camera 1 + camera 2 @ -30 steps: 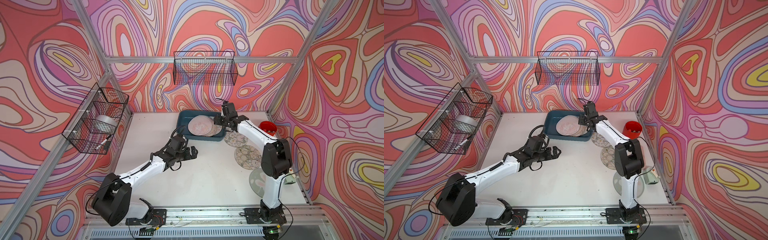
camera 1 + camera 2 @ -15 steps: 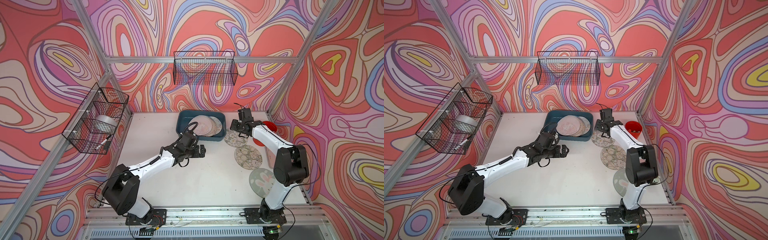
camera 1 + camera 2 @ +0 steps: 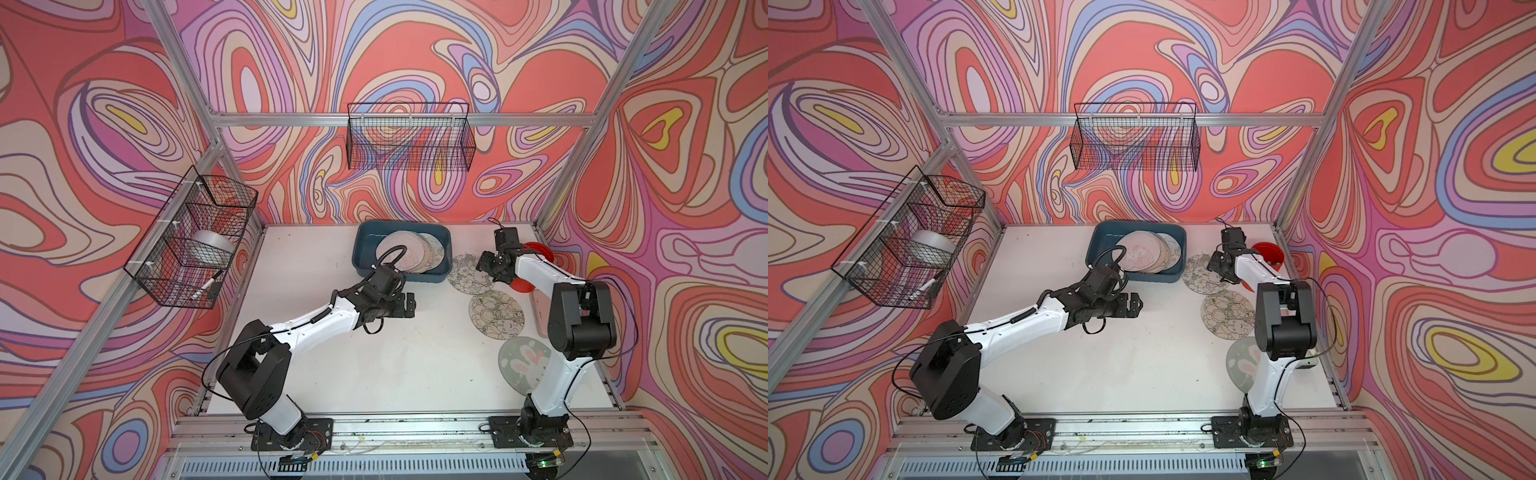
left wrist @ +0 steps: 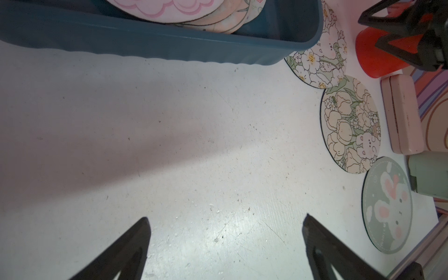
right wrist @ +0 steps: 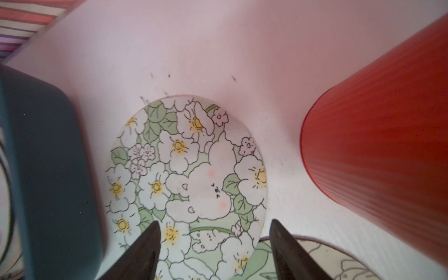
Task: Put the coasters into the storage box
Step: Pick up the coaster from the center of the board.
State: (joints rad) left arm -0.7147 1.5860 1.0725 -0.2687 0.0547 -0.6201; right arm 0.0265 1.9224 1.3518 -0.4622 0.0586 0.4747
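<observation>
The teal storage box point(image 3: 365, 249) point(image 3: 1100, 245) stands at the back of the table with several coasters point(image 3: 401, 254) point(image 4: 164, 7) stacked in it. Three more coasters lie in a row to its right: a flower one point(image 3: 465, 276) point(image 5: 184, 155), a tulip one point(image 3: 496, 318) point(image 4: 351, 126) and a grey-green rabbit one point(image 3: 521, 361) point(image 4: 388, 206). My right gripper point(image 3: 484, 268) point(image 5: 214, 224) hangs open just above the flower coaster, holding nothing. My left gripper point(image 3: 409, 305) point(image 4: 225, 220) is wide open over bare table in front of the box.
A red cup point(image 3: 538, 253) point(image 5: 375, 145) stands close behind the right gripper. A pink case point(image 3: 540, 311) point(image 4: 402, 116) lies along the right wall. Black wire baskets hang on the back wall point(image 3: 409, 137) and the left wall point(image 3: 195, 237).
My right gripper has left the box's right end, swung right and come down over the flower coaster, its jaws wider. My left arm has reached further right in front of the box.
</observation>
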